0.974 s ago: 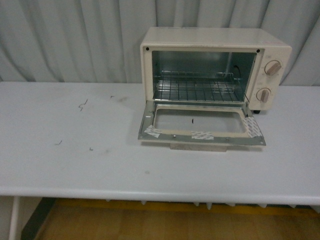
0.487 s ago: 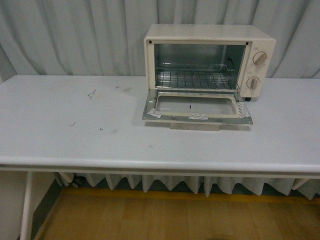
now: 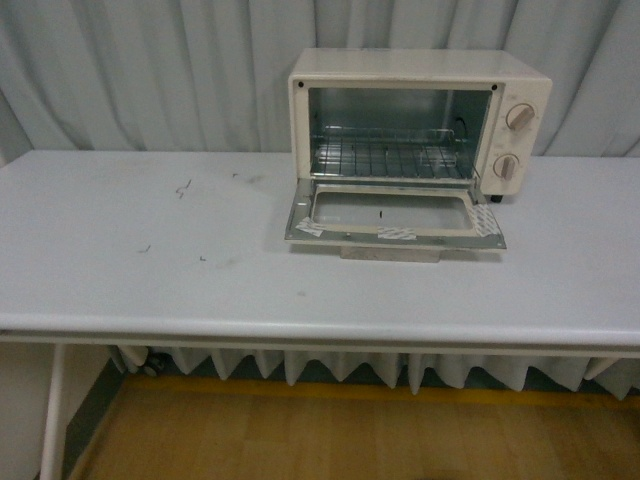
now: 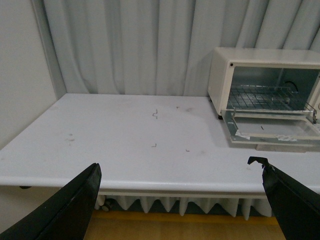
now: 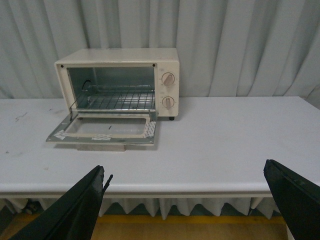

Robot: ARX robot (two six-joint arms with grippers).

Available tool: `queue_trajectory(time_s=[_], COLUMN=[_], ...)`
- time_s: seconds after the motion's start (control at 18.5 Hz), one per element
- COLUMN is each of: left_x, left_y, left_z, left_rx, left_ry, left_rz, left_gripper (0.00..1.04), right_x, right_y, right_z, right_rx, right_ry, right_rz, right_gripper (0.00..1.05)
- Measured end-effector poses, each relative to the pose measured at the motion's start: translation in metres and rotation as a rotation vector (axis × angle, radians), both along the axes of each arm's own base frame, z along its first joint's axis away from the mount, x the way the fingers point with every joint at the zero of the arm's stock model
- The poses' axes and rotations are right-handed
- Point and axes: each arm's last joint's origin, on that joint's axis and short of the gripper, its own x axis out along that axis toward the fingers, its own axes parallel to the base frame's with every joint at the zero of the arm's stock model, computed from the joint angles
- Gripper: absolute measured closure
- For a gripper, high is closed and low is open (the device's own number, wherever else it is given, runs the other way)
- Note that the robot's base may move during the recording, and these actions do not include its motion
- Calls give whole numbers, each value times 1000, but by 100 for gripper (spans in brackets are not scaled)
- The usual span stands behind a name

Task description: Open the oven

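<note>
Nothing but a few dark scuff marks [image 3: 185, 187] across the left stretch of the white table [image 3: 150, 280]. Neither arm visible from the front camera. Left gripper [image 4: 180, 200] held back off the table's near edge, above the floor, jaws spread wide and holding nothing, its 2 black fingers [image 4: 65, 210] at the corners of the wrist view. Further right, toward the back of the table, the oven [image 3: 420, 75], against the grey curtain [image 3: 150, 70]. Door [image 3: 395, 215] dropped fully open and lying flat, wire rack [image 3: 385, 160] exposed, 2 beige knobs [image 3: 519, 116] down its right side. Right gripper [image 5: 195, 200] likewise pulled back from the table edge, facing the oven, jaws wide apart and empty.
</note>
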Motion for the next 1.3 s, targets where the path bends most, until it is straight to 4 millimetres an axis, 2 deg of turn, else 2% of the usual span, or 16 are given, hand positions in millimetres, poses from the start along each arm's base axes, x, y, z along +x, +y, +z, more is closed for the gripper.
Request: queue_trajectory(time_s=[1.3], left_x=[0], left_y=[0], left_z=[0], left_rx=[0], left_ry=[0], left_rz=[0], left_gripper=[7], right_x=[0], right_y=[0], right_z=[0], right_rx=[0], right_ry=[1], right_rz=[1], right_gripper=[6])
